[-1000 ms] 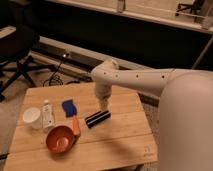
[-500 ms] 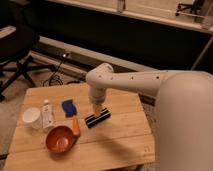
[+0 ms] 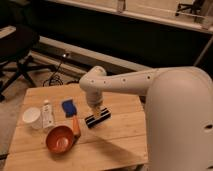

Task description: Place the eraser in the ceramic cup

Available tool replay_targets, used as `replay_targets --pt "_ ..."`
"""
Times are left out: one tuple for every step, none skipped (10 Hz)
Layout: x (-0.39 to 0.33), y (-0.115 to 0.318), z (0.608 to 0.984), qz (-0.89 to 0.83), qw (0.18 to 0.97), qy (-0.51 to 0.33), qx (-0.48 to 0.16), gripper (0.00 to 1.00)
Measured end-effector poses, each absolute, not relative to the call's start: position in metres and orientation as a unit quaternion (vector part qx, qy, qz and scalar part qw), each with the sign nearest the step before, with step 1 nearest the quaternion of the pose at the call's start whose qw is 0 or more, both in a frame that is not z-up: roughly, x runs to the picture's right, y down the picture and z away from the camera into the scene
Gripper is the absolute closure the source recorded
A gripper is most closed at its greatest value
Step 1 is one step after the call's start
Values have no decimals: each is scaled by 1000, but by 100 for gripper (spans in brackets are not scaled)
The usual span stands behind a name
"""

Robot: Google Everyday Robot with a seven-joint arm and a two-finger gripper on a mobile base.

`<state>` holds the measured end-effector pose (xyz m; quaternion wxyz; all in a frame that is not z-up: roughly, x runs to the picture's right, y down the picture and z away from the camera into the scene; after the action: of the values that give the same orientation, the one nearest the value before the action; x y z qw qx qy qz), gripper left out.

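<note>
The eraser [image 3: 98,119], a slim black bar with a pale stripe, lies on the wooden table [image 3: 120,140] near its middle. My gripper [image 3: 95,111] points down from the white arm and hovers over the eraser's middle, not touching it. The ceramic cup [image 3: 31,117], small, round and white, stands at the table's left edge, well to the left of the gripper.
A slim white bottle [image 3: 47,115] stands beside the cup. A blue-headed brush with an orange handle [image 3: 70,114] lies between the bottle and the eraser. An orange-red bowl [image 3: 60,139] sits at the front left. A black office chair [image 3: 17,55] stands to the far left.
My gripper has moved left and down, from above the eraser's right end to over its middle. The eraser and the other things have not moved.
</note>
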<state>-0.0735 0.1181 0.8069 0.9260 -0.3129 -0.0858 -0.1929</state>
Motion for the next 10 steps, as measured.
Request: replay_targets --pt "-79 118 809 -196 928 -73 -308 35" --pt "-83 119 811 -196 930 -64 -305 35" --pt "-89 120 814 -195 932 -48 -300 35" --pt "-90 122 818 -195 934 -31 -297 35" --pt "-89 124 821 -196 935 -17 -295 35" --pt "-87 130 825 -197 935 3 -294 35" --pt "-84 137 828 -198 935 19 -295 35" --pt "-80 144 829 -199 934 31 -296 35" --pt "-77 150 829 -198 933 39 -299 35" --pt "-74 157 829 -197 933 42 -299 35"
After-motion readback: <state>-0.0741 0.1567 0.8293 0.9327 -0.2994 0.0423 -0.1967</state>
